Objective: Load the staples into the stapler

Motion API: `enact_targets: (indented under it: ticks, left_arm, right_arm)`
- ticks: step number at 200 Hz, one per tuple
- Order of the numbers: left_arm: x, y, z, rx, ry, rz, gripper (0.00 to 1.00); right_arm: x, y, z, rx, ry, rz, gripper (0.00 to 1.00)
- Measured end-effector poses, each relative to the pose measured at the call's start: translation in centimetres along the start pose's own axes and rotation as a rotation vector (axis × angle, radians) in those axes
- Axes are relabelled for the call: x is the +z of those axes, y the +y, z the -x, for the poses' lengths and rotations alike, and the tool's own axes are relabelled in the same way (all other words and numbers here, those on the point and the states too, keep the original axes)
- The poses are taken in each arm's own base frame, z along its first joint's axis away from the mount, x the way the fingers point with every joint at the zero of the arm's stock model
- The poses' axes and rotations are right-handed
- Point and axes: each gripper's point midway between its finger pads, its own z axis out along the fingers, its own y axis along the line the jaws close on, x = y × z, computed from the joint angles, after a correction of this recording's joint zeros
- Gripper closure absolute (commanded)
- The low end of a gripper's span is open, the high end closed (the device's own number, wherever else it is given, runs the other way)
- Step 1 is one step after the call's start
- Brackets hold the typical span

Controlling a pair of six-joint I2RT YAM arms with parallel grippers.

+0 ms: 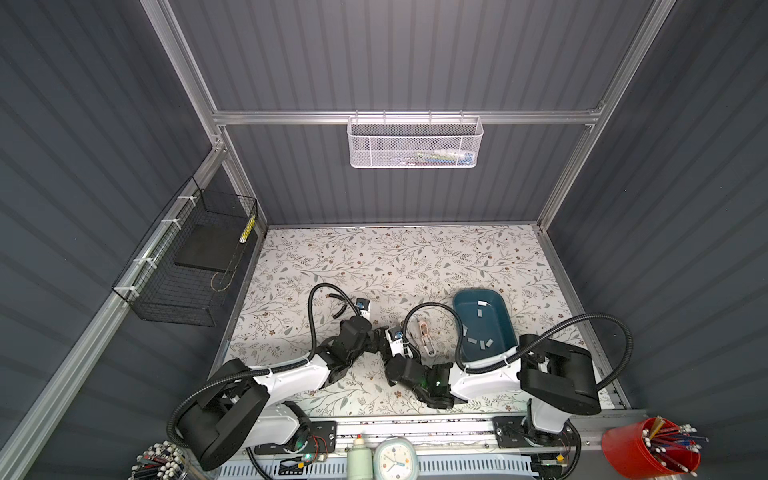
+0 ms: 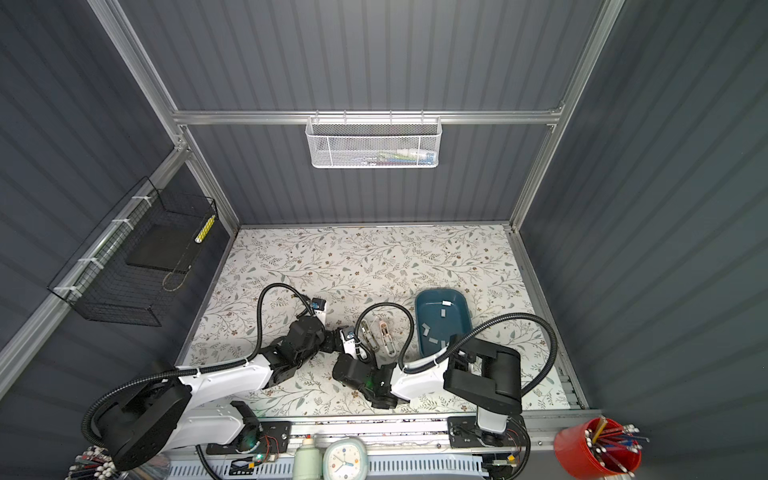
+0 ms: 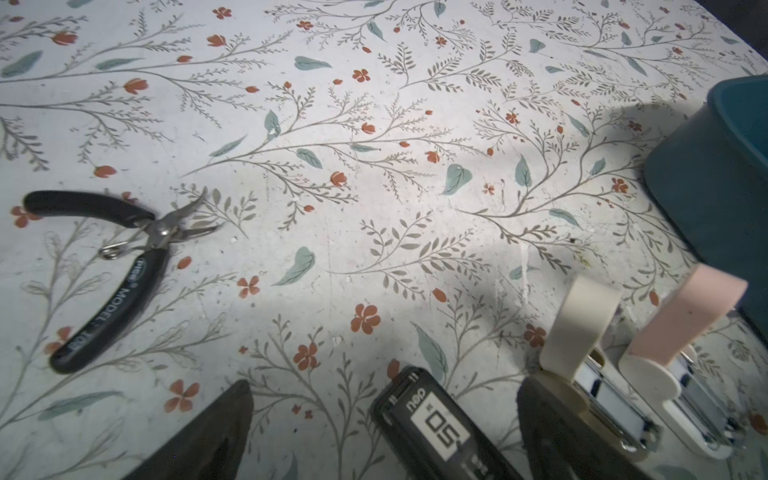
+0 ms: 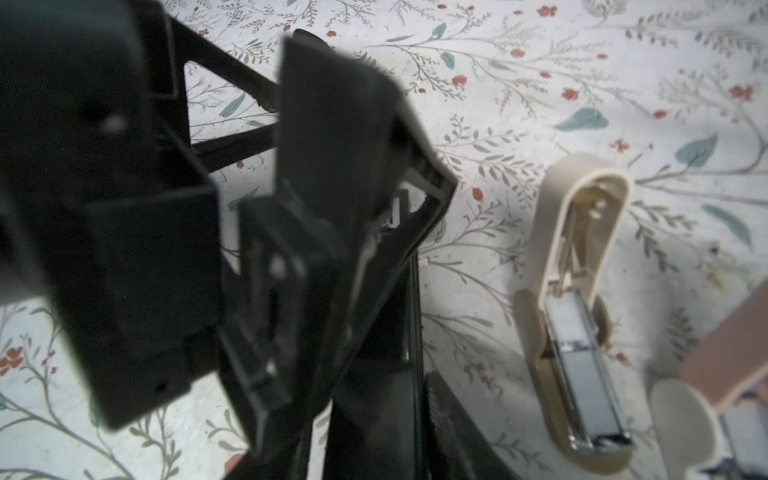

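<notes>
Across the floral table (image 1: 415,257) the left arm (image 1: 291,374) and the right arm (image 1: 486,374) reach inward, and their wrists meet to the left of the teal tray (image 1: 496,322) in both top views. The tray sits near the table's right edge, with the right arm's cable looping over its near corner.

The left gripper (image 3: 384,399) has its fingers spread wide. A black labelled object (image 3: 436,424) lies in the gap between them, narrower than the gap. The right gripper (image 1: 385,353) is crowded against the left one. Its wrist view is filled with blurred black parts, but its fingers are partly apart and opening.

Two small staplers lie side by side between the grippers and the tray, both with lids raised. The pink stapler (image 3: 698,316) is the nearer to the tray, just beside its wall. The cream stapler (image 4: 582,291) lies on the pink one's far side from the tray, its metal channel exposed.

A pair of black-handled pliers (image 3: 124,257) rests well away from the tray, beyond the left gripper, with its tips slightly parted.

The staples (image 1: 482,344) are small grey strips, all inside the tray. Most are clustered at its near end and two lie toward its far end.
</notes>
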Motion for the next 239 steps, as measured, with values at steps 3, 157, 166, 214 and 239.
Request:
enact_targets:
  ticks: [3, 157, 166, 214, 239]
  left_arm:
    - [-0.1, 0.1, 0.1, 0.0, -0.001, 0.005, 0.01]
    - [-4.5, 7.3, 3.8, -0.187, -0.047, 0.238, 0.0]
    - [-4.5, 7.3, 3.7, -0.187, -0.044, 0.239, 0.0]
    - [-4.5, 7.2, 4.3, -0.186, -0.042, 0.24, 0.01]
    - [-4.3, 6.9, 4.9, -0.186, -0.045, 0.238, 0.01]
  right_arm:
    - [0.0, 0.0, 0.1, -0.005, 0.0, -0.001, 0.47]
    - [1.5, 0.2, -1.2, -0.021, 0.116, -0.096, 0.79]
    - [2.1, 0.3, -0.8, -0.007, 0.114, -0.104, 0.79]
    - [5.6, 0.5, 1.7, 0.061, 0.103, -0.158, 0.61]
    - [5.8, 0.9, 2.9, 0.06, 0.092, -0.15, 0.45]
